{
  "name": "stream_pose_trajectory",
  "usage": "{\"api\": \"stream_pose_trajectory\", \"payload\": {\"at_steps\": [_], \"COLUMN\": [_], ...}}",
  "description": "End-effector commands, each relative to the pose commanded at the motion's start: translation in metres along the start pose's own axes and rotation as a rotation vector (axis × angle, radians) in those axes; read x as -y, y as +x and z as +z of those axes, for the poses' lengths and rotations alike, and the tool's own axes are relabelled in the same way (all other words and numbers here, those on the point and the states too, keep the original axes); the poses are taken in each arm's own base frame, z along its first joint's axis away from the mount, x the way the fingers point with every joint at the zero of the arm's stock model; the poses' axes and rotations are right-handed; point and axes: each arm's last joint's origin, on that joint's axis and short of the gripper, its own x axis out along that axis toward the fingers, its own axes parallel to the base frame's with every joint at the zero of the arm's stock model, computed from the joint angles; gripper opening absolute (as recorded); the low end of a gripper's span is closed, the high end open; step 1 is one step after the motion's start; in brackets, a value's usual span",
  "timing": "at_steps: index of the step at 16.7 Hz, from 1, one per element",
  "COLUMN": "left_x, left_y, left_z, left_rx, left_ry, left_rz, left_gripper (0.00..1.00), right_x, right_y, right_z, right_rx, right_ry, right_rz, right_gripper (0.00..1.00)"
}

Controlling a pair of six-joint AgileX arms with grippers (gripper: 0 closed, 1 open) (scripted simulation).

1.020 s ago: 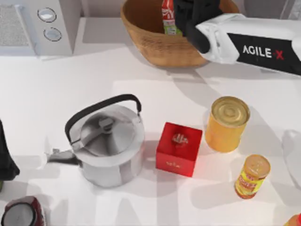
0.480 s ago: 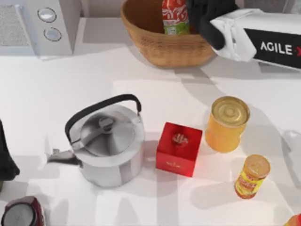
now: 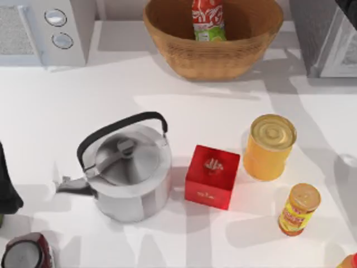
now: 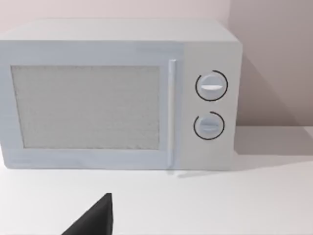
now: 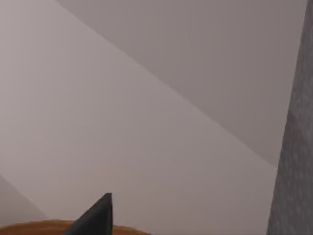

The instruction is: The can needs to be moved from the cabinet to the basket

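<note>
The can stands upright inside the basket, which sits at the twelve o'clock edge of the surface in the top view, its far rim cut off by the picture's edge. At about eleven o'clock stands a white microwave with two round dials, seen head-on in the left wrist view; at about one o'clock a grey cabinet rises just beside the basket, leaving only a narrow gap between them. Between the basket and the things nearer the middle runs a broad bare band of surface from nine o'clock to three o'clock. Below that band, a steel kettle with a black handle stands toward seven o'clock of centre, a red box just beside it toward the right, and a wide yellow-orange tin with a gold lid close to the box at about four o'clock. A small yellow jar stands near the tin toward five o'clock. A dark red round thing sits at the seven o'clock corner, partly cut off. A dark part of the left arm shows at the nine o'clock edge; a dark finger of the left hand shows in the left wrist view, and whether that hand is apart or together cannot be told. The right wrist view shows one dark finger of the right hand above a strip of basket rim, facing a plain wall; its state cannot be told either.
</note>
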Motion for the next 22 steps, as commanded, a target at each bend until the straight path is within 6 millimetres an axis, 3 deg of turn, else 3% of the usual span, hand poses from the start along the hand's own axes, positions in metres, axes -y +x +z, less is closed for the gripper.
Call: {"api": "stream_pose_trajectory", "payload": {"at_steps": [4,7,10,13,16,22], "left_x": [0.000,0.000,0.000,0.000,0.000,0.000], "left_y": [0.000,0.000,0.000,0.000,0.000,0.000], "left_z": [0.000,0.000,0.000,0.000,0.000,0.000], "left_rx": [0.000,0.000,0.000,0.000,0.000,0.000], "left_ry": [0.000,0.000,0.000,0.000,0.000,0.000], "left_rz": [0.000,0.000,0.000,0.000,0.000,0.000], "left_gripper": [1.00,1.00,1.00,1.00,1.00,1.00], "right_x": [0.047,0.068,0.078,0.083,0.085,0.087], "right_y": [-0.105,-0.174,-0.220,-0.242,-0.249,-0.251], "right_z": [-0.006,-0.038,-0.082,-0.122,-0.147,-0.155], "right_rx": [0.004,0.015,0.030,0.042,0.047,0.050], "right_ry": [0.008,0.009,0.008,0.007,0.004,0.001], "right_rz": [0.005,-0.014,-0.045,-0.080,-0.114,-0.131], "right_gripper": [1.00,1.00,1.00,1.00,1.00,1.00]}}
